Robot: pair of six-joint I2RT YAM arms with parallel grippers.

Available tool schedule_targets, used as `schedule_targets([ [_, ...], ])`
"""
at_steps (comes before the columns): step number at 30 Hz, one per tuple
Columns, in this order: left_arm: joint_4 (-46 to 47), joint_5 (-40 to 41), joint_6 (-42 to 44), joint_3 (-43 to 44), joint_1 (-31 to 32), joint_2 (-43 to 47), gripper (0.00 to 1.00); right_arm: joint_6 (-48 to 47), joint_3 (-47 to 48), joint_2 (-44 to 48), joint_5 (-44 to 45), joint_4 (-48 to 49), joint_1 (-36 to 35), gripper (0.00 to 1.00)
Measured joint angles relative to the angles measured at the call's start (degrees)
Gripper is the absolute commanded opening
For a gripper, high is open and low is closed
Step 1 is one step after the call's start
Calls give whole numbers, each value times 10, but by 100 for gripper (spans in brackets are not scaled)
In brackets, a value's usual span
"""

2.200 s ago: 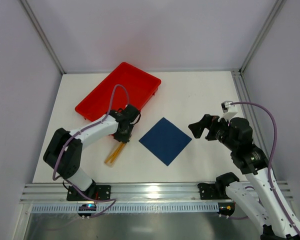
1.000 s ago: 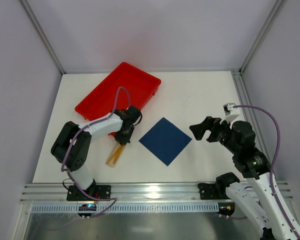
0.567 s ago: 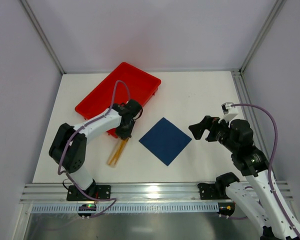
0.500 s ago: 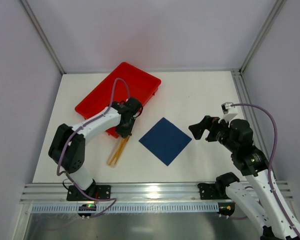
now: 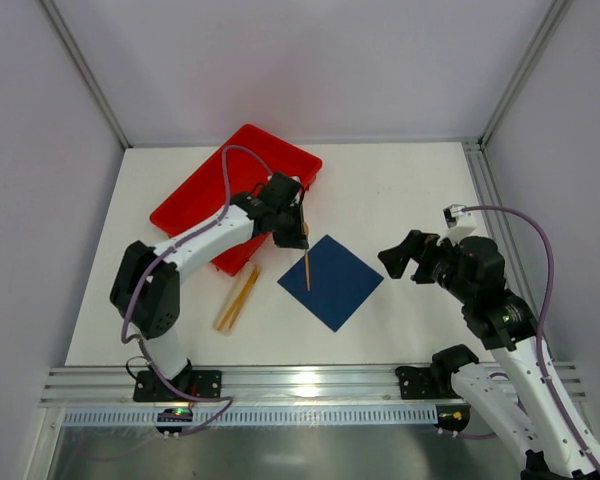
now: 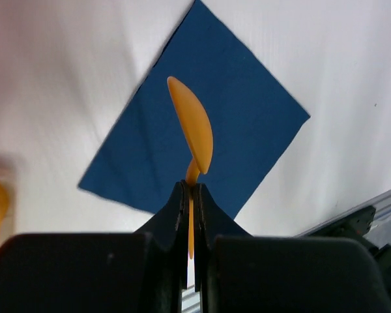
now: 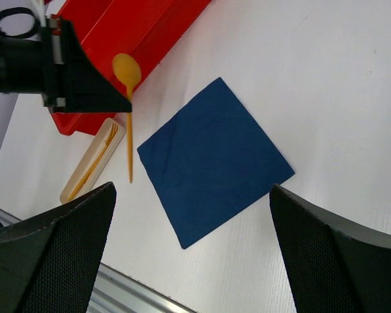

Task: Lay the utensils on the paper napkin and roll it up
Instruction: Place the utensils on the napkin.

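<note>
1. Utensils (image 5: 236, 298) that are not held lie closest to the arm bases: slim orange pieces resting lengthwise on a pale beige strip (image 7: 75, 186), left of the napkin and apart from it.
2. Just beyond and to their right you see the paper napkin (image 5: 335, 285), a dark blue square lying flat on the white table (image 5: 410, 180) and turned like a diamond, with nothing resting on it.
3. At about the same depth, on the right, your right gripper (image 5: 400, 262) hangs above the table with its jaws spread wide and nothing between them. Its fingers (image 7: 52, 254) frame the napkin in the right wrist view.
4. A little farther back, your left gripper (image 5: 300, 236) is pinched tight on an orange spoon (image 5: 307, 268), clamping the neck just below the bowl. The bowl points up and the handle hangs down over the napkin's left corner. You cannot tell whether the handle tip touches the paper.
5. Farthest from you sits the red tray (image 5: 195, 205), lying at an angle near the back left of the table, behind the left arm.
</note>
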State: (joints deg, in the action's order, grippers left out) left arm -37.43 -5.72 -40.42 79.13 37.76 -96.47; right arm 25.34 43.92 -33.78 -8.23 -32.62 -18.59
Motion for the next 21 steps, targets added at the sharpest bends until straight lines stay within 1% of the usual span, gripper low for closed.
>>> schedule_targets([
  [5, 54, -25, -58, 30, 11, -113, 0, 0, 9, -5, 3, -5, 0, 100],
  [8, 65, -32, -78, 44, 17, -162, 0, 0, 13, -10, 5, -6, 0, 100],
  [14, 73, -40, -91, 90, 26, -208, 0, 0, 16, -19, 6, -7, 0, 100],
  [21, 80, -44, -91, 115, 28, -227, 0, -4, 16, -18, 15, -8, 0, 100],
])
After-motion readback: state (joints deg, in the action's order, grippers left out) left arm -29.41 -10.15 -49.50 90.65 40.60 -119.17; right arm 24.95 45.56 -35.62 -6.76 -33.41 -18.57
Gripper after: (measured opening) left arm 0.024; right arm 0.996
